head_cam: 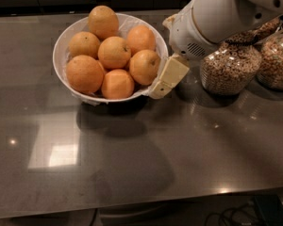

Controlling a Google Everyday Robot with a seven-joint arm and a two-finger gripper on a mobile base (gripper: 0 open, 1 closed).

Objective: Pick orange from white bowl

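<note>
Grey countertop (179, 149) — claw (160, 84) at white bowl's (61, 46) rim, beside an orange (145, 66).

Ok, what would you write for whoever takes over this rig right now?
Gripper: at the right rim of the white bowl, beside the nearest orange, no orange in it.
Things: seven oranges lie in the bowl; cereal jars stand to its right.
Done: the gripper is at the bowl.
Left: reach in, grasp an orange, lift it out.
</note>
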